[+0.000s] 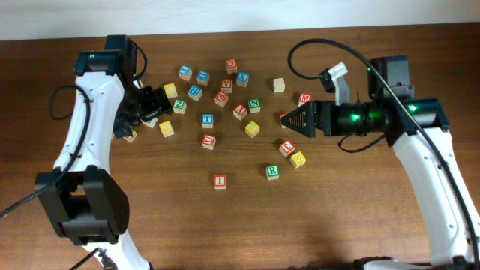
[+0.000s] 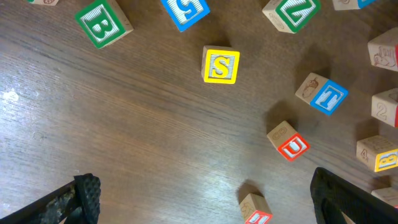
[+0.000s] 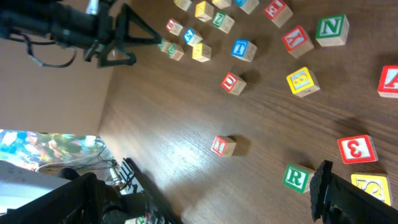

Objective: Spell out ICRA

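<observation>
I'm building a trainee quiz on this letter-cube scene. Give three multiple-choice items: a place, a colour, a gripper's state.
1. Seen from overhead, the I cube lies: A) left of the R cube; B) on top of it; C) right of it.
2. The R is printed in: A) red; B) green; C) blue.
3. The right gripper is: A) shut on a cube; B) open, empty; C) shut, empty.
Answers: 1 A, it sits apart on R's left; 2 B, green letter and border; 3 B, fingers wide apart, nothing between.

Red-lettered cube (image 2: pixel 255 210) at the bottom edge, letter cut off.
</observation>
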